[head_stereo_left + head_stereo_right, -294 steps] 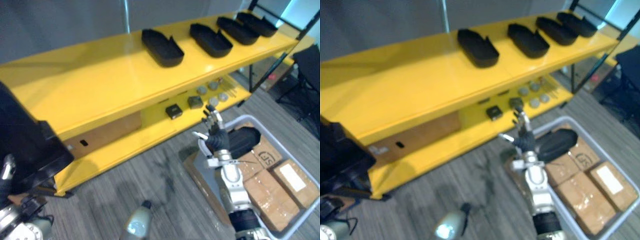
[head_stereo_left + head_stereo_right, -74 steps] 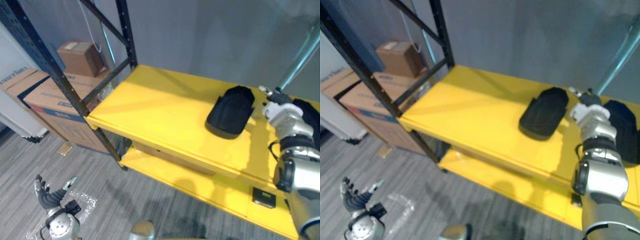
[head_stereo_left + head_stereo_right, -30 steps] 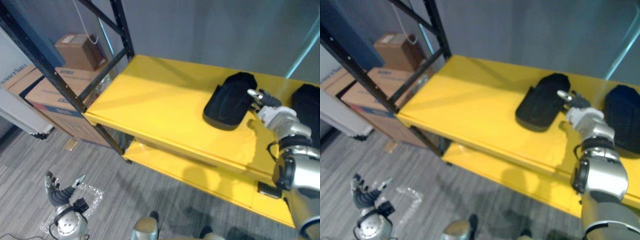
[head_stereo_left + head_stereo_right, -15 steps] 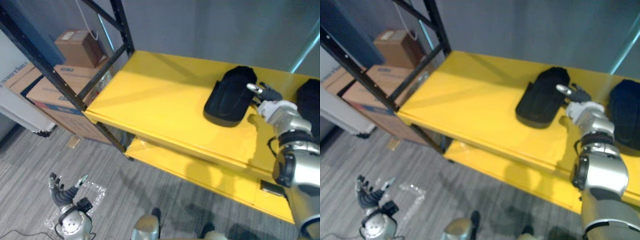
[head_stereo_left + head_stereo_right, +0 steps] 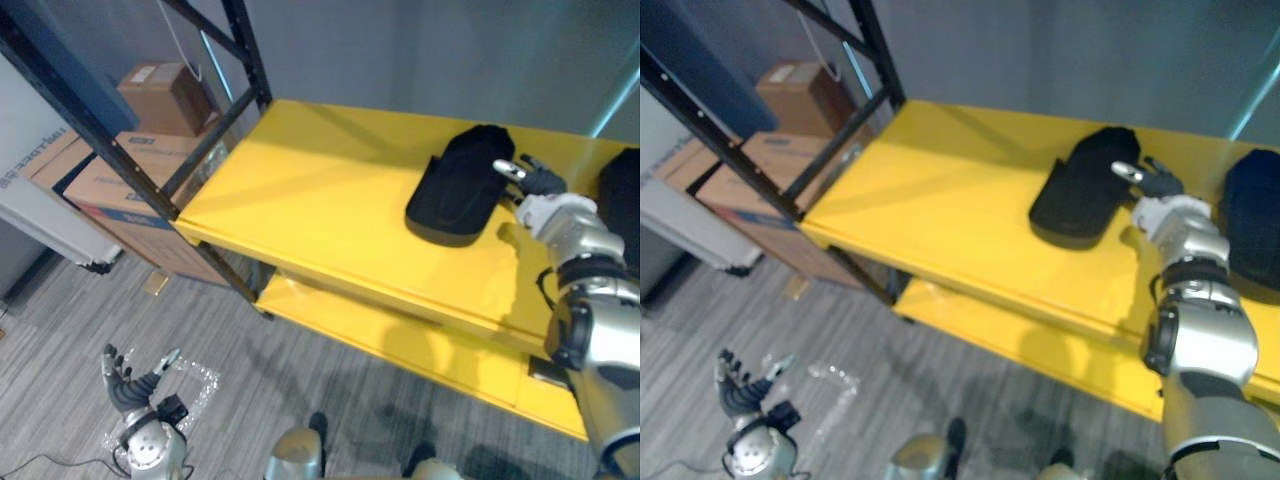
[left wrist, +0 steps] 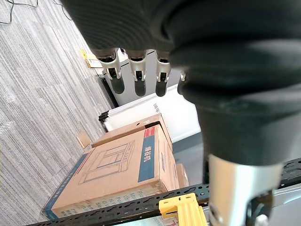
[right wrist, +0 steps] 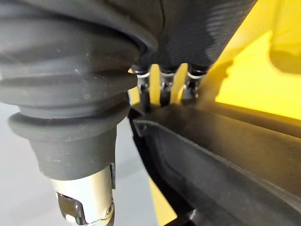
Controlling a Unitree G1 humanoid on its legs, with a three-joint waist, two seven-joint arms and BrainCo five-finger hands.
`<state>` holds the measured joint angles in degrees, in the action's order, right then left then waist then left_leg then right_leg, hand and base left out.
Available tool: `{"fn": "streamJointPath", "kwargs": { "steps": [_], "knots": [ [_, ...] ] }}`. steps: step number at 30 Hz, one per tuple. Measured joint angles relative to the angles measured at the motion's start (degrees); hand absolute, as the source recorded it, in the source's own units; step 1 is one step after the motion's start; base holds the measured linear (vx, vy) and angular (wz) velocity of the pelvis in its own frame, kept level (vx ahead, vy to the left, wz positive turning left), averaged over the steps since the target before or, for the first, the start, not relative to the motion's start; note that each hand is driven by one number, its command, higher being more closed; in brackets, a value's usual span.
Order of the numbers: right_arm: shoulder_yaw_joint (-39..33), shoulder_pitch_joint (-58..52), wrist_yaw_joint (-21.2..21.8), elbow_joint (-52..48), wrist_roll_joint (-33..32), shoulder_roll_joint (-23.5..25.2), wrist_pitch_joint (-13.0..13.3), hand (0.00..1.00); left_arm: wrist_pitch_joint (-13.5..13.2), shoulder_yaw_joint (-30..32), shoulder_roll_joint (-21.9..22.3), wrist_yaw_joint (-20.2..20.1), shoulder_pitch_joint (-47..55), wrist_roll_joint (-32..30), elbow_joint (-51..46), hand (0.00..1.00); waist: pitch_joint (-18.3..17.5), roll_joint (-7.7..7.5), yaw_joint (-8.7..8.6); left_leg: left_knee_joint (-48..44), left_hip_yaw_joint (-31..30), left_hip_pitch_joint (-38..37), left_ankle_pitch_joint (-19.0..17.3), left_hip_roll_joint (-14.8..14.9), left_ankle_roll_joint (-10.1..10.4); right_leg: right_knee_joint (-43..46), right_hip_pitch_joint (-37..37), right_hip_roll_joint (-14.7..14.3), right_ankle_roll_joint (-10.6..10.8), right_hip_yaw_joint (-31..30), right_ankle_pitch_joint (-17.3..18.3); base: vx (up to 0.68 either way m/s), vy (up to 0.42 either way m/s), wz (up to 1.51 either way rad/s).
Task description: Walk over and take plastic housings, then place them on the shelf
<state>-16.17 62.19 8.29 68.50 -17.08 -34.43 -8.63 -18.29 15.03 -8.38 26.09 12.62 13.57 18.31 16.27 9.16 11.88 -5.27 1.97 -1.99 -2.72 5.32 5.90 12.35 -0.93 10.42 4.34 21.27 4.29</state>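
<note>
A black plastic housing [image 5: 455, 195] is lying on the yellow shelf's [image 5: 320, 200] upper level. The right hand [image 5: 558, 212] is reaching beside it, fingers straight at its rim, gripping nothing. Placing seems to be finishing; next, that hand needs drawing clear. The left hand [image 5: 128, 388] is hanging open near the floor.

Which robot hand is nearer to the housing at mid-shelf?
Right. The right robot hand is at the housing's edge on the shelf; the left robot hand hangs low over the floor, far off.

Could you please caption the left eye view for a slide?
Right robot hand at the edge of a black housing on the yellow shelf.
</note>
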Motion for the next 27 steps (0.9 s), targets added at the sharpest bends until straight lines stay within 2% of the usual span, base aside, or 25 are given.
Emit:
{"fn": "streamJointPath", "kwargs": {
  "steps": [1,4,6,7,10,11,12,15,16,18,19,22,27],
  "knots": [
    [0.03,0.14,-1.53,0.00,0.00,0.00,0.99,0.00,0.00,-0.02,0.00,0.00,0.00,0.00,0.00,0.00,0.00,0.00,-0.01,0.00,0.03,0.00,0.00,0.00,0.00,0.02,0.03,0.00,0.00,-0.04,0.00,0.00,0.000,0.00],
    [0.43,0.65,-11.43,-0.30,0.43,-0.01,9.18,0.00,-0.01,-0.07,0.00,-0.05,0.06,0.00,0.00,0.00,0.00,0.00,-0.04,0.02,0.09,-0.01,0.00,-0.01,0.00,0.04,0.16,-0.01,0.00,-0.30,0.00,0.00,-0.003,-0.01],
    [0.64,0.45,-18.16,-2.77,2.13,0.06,15.94,0.00,-0.05,-0.20,0.06,-0.24,0.25,0.09,0.00,0.00,-0.01,0.01,-0.10,0.08,0.24,0.00,0.01,0.00,0.00,0.13,0.48,-0.03,0.02,-0.75,-0.02,-0.01,-0.009,-0.07],
    [0.69,0.27,-19.51,-4.11,2.15,0.08,17.40,0.00,-0.06,-0.22,0.10,-0.30,0.32,0.09,0.00,0.00,-0.02,0.02,-0.16,0.15,0.32,0.01,0.01,0.00,0.01,0.16,0.60,-0.03,0.04,-0.85,-0.04,0.00,-0.007,-0.07],
    [1.24,-5.33,-24.60,-20.39,2.44,0.37,24.00,0.00,-0.34,-0.32,0.51,-0.77,0.39,0.10,0.00,0.00,-0.06,-0.08,-0.63,0.83,0.43,-0.06,0.36,0.03,-0.01,-0.04,0.77,-0.14,0.10,-0.95,-0.16,0.00,0.000,0.00],
    [1.30,-7.04,-24.78,-24.07,2.69,0.82,24.80,0.00,-0.37,-0.32,0.51,-0.92,0.46,0.09,0.00,0.00,-0.11,-0.17,-0.90,0.86,0.44,-0.07,0.36,0.06,-0.01,-0.09,0.76,-0.18,0.09,-0.95,-0.17,0.00,0.000,0.00],
    [1.93,-10.15,-24.72,-31.13,3.73,2.25,25.80,1.00,-0.40,-0.32,0.51,-1.23,0.89,0.08,0.00,0.00,-0.18,-0.34,-1.70,0.96,0.55,-0.06,0.35,0.16,0.00,-0.30,0.77,-0.34,0.08,-1.04,-0.29,0.02,-0.018,-0.08],
    [5.27,-21.31,-24.06,-49.55,4.67,8.63,25.58,1.00,-0.41,0.02,0.58,-1.60,1.21,-0.09,-0.25,0.00,-1.01,-1.55,-3.17,1.24,1.93,-0.16,0.20,0.82,0.17,-2.43,0.60,-1.37,-0.09,-1.84,-1.61,0.02,-0.017,-0.20],
    [7.62,-26.46,-23.13,-55.79,5.41,12.06,24.16,1.00,-0.41,0.20,0.59,-1.59,1.52,-0.10,-0.51,0.00,-1.42,-2.26,-3.40,1.42,3.09,-0.25,0.11,1.15,0.30,-3.46,0.69,-1.80,-0.20,-2.51,-2.27,0.01,-0.016,-0.30],
    [12.80,-33.94,-22.39,-61.56,7.27,16.78,21.54,1.00,-0.35,0.19,1.21,-1.57,1.40,-0.61,-1.68,0.00,-1.99,-3.37,-4.06,1.38,4.41,-0.31,-0.28,1.39,0.27,-5.27,0.64,-2.39,-0.12,-3.78,-3.52,-0.01,0.007,-0.36],
    [16.62,-38.09,-21.82,-63.82,7.86,19.72,20.06,1.00,-0.34,0.20,1.97,-1.56,1.25,-0.87,-2.48,0.00,-2.26,-3.88,-4.59,1.01,5.03,-0.16,-0.71,1.41,0.09,-6.48,0.49,-2.56,-0.10,-4.28,-4.39,-0.03,0.031,-0.29],
    [25.87,-45.52,-20.40,-65.68,10.31,24.76,18.16,1.00,-0.25,0.03,2.92,-1.45,1.13,-1.36,-2.88,0.00,-2.52,-4.39,-6.08,0.48,6.71,-0.07,-1.83,1.18,-0.18,-8.83,-0.25,-2.61,0.23,-5.51,-5.83,-0.05,0.054,-0.24],
    [35.90,-49.79,-19.69,-65.84,15.69,28.10,19.07,1.00,-0.02,-0.10,4.52,0.25,1.49,-3.01,-4.25,0.00,-2.76,-4.34,-6.81,-0.90,8.15,0.25,-2.94,1.13,-0.40,-10.60,-0.23,-2.75,0.44,-7.18,-6.81,-0.01,0.034,-0.19]
  ]
}}
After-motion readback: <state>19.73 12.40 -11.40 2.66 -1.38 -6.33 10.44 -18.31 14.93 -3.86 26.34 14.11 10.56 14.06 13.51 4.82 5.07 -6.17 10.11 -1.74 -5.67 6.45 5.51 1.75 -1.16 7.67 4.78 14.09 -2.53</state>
